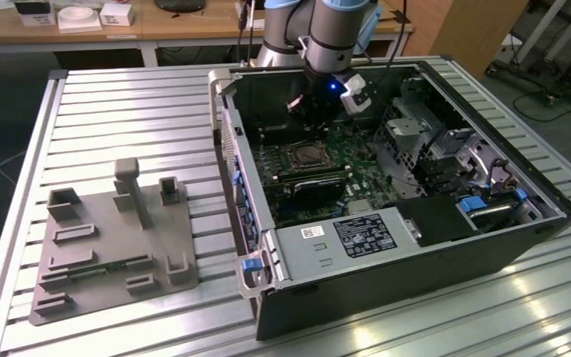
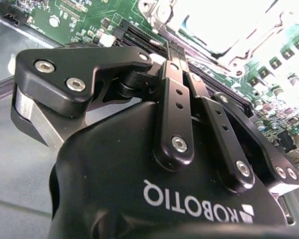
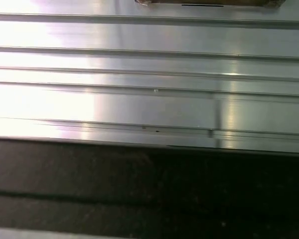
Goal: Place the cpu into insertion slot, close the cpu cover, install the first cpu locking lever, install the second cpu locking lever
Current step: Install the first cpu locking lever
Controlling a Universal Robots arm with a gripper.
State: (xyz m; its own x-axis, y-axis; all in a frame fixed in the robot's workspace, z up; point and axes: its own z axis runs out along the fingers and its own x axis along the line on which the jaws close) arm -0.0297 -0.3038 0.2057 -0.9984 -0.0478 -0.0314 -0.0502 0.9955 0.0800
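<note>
One gripper [image 2: 177,57] (apparently closed) above insertion slot [image 1: 308,158].

The ribbed silver metal tabletop [image 1: 117,111] looks smooth and shiny, with bright glare in the first wrist view [image 3: 149,99]. The big black metal computer case [image 1: 395,282] looks dull and dark. Inside it, the green circuit board [image 1: 360,175] looks hard and a bit glossy. The square silvery metal insertion slot [image 1: 308,157] glints. The black claw [image 2: 178,74] looks like smooth matt plastic with shiny metal screws. The grey plastic holder block [image 1: 112,245] looks dull and flat.
</note>
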